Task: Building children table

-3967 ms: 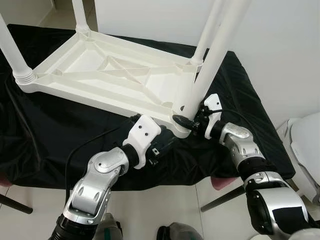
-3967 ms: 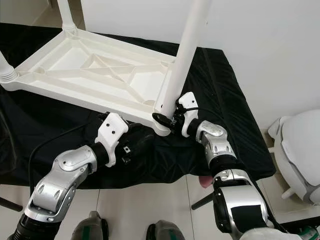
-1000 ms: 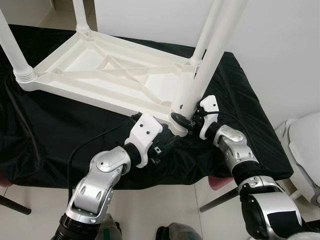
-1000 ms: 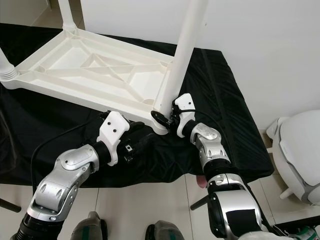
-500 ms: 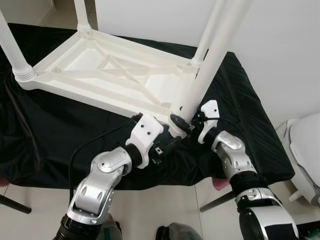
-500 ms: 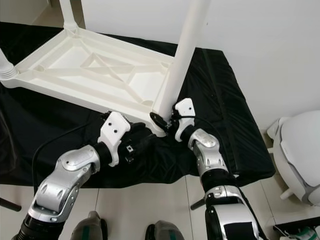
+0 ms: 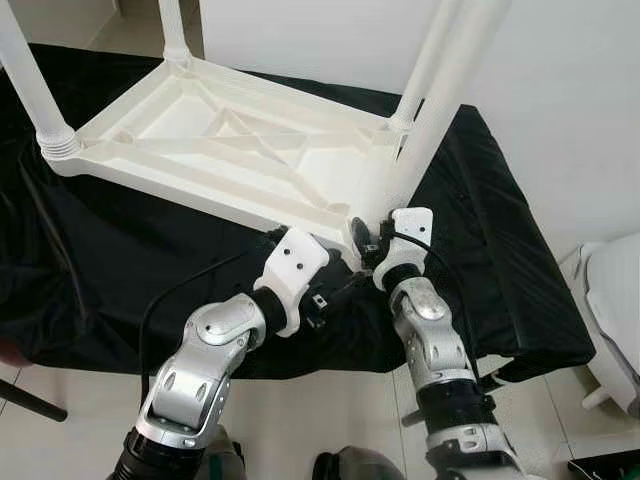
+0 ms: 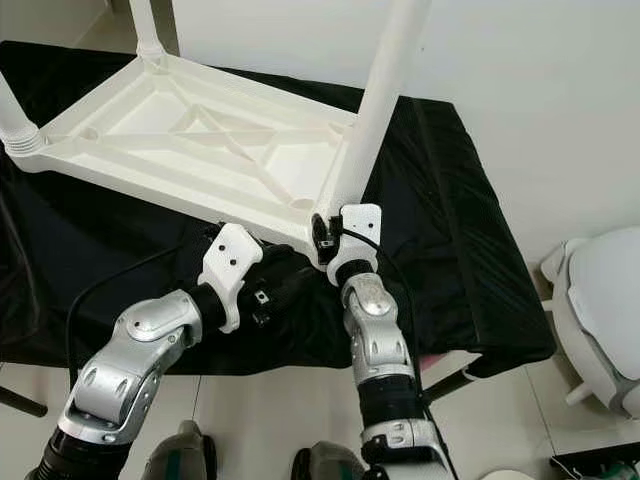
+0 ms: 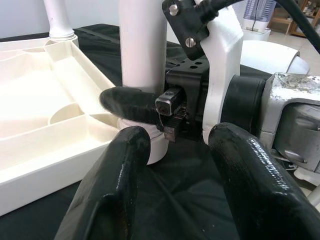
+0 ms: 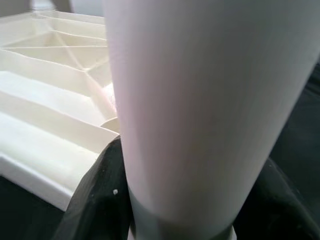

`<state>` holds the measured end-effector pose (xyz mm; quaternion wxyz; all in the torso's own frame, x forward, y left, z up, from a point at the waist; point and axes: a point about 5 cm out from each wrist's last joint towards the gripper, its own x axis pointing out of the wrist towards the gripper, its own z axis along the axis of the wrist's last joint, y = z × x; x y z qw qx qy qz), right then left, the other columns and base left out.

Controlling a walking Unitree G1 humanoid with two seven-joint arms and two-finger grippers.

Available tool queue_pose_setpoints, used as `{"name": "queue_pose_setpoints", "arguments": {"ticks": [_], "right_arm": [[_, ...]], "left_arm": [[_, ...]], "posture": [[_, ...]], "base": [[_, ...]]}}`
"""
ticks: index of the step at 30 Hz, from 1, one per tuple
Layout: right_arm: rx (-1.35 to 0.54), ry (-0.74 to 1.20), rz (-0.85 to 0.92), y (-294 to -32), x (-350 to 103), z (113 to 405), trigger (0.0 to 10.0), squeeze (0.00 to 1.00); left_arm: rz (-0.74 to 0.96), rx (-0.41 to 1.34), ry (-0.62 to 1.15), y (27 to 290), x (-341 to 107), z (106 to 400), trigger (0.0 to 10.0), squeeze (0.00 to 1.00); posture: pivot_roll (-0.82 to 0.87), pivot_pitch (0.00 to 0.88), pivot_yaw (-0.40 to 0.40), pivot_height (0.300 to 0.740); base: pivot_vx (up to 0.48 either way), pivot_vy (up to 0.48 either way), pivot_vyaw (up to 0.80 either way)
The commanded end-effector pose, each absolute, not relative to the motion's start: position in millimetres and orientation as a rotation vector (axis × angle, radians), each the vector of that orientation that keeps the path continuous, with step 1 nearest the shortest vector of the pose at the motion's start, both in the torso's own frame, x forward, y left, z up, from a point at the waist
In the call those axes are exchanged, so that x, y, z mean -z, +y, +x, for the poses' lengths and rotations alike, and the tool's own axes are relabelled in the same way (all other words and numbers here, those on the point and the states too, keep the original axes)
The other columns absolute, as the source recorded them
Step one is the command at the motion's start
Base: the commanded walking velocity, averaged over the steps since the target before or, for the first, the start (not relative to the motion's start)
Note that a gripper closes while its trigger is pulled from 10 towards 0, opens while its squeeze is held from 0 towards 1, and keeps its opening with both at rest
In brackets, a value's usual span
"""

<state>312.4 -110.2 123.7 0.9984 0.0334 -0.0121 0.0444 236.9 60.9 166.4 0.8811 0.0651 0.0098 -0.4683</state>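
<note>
Two silver arms reach forward to the near right corner of an upturned white table (image 7: 230, 150) lying on a black cloth (image 7: 470, 230). The right gripper (image 8: 322, 232) reaches forward almost level from a bent forearm, its black fingers pinching the base of the near leg (image 7: 430, 120) where it sits in the corner socket; the right wrist view shows the leg (image 10: 200, 110) close up between two dark fingers. The left gripper (image 9: 177, 165) lies low just below the same corner, its two fingers (image 9: 115, 185) spread apart and pointing at the leg base, holding nothing. Three more legs rise from the table's other corners, one (image 7: 35, 85) at the near left. The cloth hangs over the front edge. A white rounded object (image 8: 605, 300) sits on the tiled floor (image 8: 270, 420) to the right, well apart.
</note>
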Motion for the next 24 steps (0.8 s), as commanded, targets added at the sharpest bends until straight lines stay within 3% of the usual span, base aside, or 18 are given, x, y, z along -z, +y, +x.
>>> {"name": "queue_pose_setpoints", "arguments": {"ticks": [1, 4, 5, 7, 8, 10, 11, 12, 13, 19, 20, 21, 22, 24], "right_arm": [[0.017, 0.008, 0.048, -128, -117, 309, 0.0, 0.00], [0.083, 0.043, 0.013, -136, -112, 308, 0.0, 0.00], [0.080, 0.045, -0.001, -136, -112, 308, 3.2, 0.00], [0.082, 0.048, -0.010, -135, -113, 308, 3.2, 0.00], [0.094, 0.047, -0.009, -138, -115, 310, 10.0, 0.00], [0.083, 0.046, 0.009, -138, -117, 312, 10.0, 0.02], [0.068, 0.043, 0.022, -140, -118, 313, 10.0, 0.94], [0.068, 0.043, 0.022, -140, -118, 313, 10.0, 0.94], [0.050, 0.037, 0.034, -141, -119, 314, 10.0, 1.00], [-0.073, 0.018, 0.061, -143, -125, 321, 10.0, 1.00], [-0.152, 0.022, 0.067, -143, -126, 324, 10.0, 0.93], [-0.152, 0.022, 0.067, -143, -126, 324, 10.0, 0.93], [-0.214, 0.025, 0.071, -144, -128, 327, 10.0, 0.00], [-0.270, 0.026, 0.054, -146, -129, 329, 10.0, 0.00]], "left_arm": [[0.133, 0.910, 0.024, 61, -166, 240, 10.0, 0.00], [0.136, 0.914, 0.023, 60, -166, 240, 10.0, 0.00], [0.137, 0.913, 0.023, 60, -167, 240, 10.0, 0.00], [0.138, 0.912, 0.022, 61, -167, 241, 10.0, 0.00], [0.139, 0.910, 0.021, 61, -167, 241, 10.0, 0.00], [0.140, 0.909, 0.020, 61, -167, 241, 10.0, 0.00], [0.140, 0.908, 0.020, 61, -167, 241, 10.0, 0.00], [0.140, 0.908, 0.020, 61, -167, 241, 10.0, 0.00], [0.140, 0.908, 0.020, 61, -167, 241, 10.0, 0.00], [0.138, 0.904, 0.019, 61, -168, 241, 10.0, 0.00], [0.138, 0.902, 0.019, 61, -168, 240, 10.0, 0.00], [0.138, 0.902, 0.019, 61, -168, 240, 10.0, 0.00], [0.138, 0.901, 0.019, 61, -168, 240, 10.0, 0.00], [0.139, 0.901, 0.019, 61, -168, 240, 10.0, 0.00]], "posture": [[-0.02, 0.028, -0.097, 0.740], [-0.02, 0.026, -0.096, 0.740], [-0.02, 0.026, -0.096, 0.740], [-0.02, 0.026, -0.096, 0.740], [-0.02, 0.024, -0.093, 0.740], [-0.01, 0.023, -0.093, 0.740], [-0.01, 0.023, -0.093, 0.740], [-0.01, 0.023, -0.093, 0.740], [-0.01, 0.024, -0.094, 0.740], [-0.01, 0.026, -0.097, 0.740], [-0.01, 0.026, -0.098, 0.740], [-0.01, 0.026, -0.098, 0.740], [-0.01, 0.025, -0.099, 0.740], [-0.01, 0.023, -0.100, 0.740]], "base": [[0.000, 0.000, 0.00], [0.000, 0.000, 0.00], [0.000, 0.000, 0.00], [0.000, 0.000, 0.00], [0.000, 0.000, 0.00], [0.000, 0.000, 0.00], [0.000, 0.000, 0.00], [0.000, 0.000, 0.00], [0.000, 0.000, 0.00], [0.000, 0.000, 0.00], [0.000, 0.000, 0.00], [0.000, 0.000, 0.00], [0.000, 0.000, 0.00], [0.000, 0.000, 0.00]]}}
